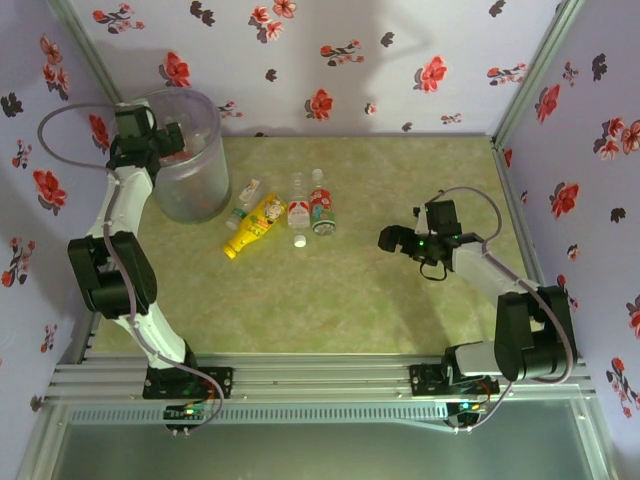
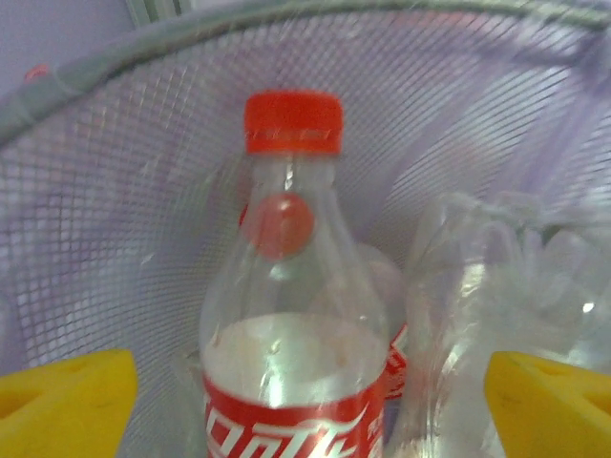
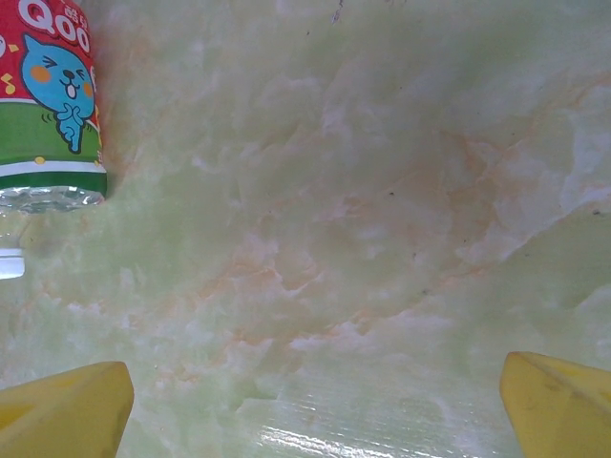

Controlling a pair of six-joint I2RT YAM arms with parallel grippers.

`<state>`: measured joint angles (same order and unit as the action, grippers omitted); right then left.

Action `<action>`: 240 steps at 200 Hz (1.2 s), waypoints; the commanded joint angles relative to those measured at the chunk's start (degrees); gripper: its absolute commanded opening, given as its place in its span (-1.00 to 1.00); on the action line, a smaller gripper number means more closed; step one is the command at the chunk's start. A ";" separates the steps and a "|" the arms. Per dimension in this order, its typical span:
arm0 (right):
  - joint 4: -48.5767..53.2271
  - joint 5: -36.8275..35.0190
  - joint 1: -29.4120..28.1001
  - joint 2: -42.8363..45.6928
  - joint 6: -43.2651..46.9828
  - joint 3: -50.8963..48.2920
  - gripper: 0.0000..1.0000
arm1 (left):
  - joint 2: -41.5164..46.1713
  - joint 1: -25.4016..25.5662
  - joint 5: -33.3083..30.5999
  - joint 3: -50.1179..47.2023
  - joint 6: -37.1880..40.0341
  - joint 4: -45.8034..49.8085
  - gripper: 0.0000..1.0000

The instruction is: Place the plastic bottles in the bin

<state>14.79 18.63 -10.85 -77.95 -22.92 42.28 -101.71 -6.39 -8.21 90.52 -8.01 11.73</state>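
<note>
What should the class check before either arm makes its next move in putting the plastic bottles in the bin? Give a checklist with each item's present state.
1. Left claw open: ok; its fingers stand wide on either side of the red-capped bottle, not touching it.
2. That bottle inside the bin: ok; the bin's wall rises around it.
3. Bottle resting on the bin's bottom: cannot tell.
4. Right claw open: ok.
5. A bottle between the right claw's fingers: not ok; the Qoo bottle lies off to the upper left of its view.
6. No bottles on the table: not ok; the yellow bottle and clear bottles lie beside the bin.
</note>
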 commanded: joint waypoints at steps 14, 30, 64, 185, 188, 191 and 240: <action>-0.64 0.43 -0.05 -1.45 0.94 1.93 0.99 | 3.37 -0.20 0.21 6.48 0.05 2.73 0.92; -0.72 0.44 -0.05 -1.73 1.07 2.02 0.99 | 3.28 -0.20 0.01 8.54 0.36 2.99 0.87; -0.64 0.53 -0.04 -2.05 1.27 2.07 0.99 | -0.52 -0.37 -0.76 15.45 0.29 6.04 0.50; -1.51 0.31 -0.04 -3.23 1.15 1.50 0.98 | -11.35 -0.42 0.12 19.51 -0.32 14.71 -0.53; -1.50 0.39 -0.05 -3.18 1.19 1.49 0.99 | -11.06 -0.38 0.12 18.79 -0.46 14.45 -0.53; -1.57 0.38 -0.05 -3.33 1.13 1.52 0.99 | -10.81 -0.38 0.12 17.99 -0.55 14.20 -0.54; -1.15 0.29 -0.05 -3.26 1.72 1.82 0.99 | -6.59 -0.11 0.21 4.62 -2.97 8.87 -0.78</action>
<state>14.26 18.65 -10.85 -80.75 -22.48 42.78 -110.74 -6.44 -8.38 99.63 -9.17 21.45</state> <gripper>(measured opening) 0.993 0.121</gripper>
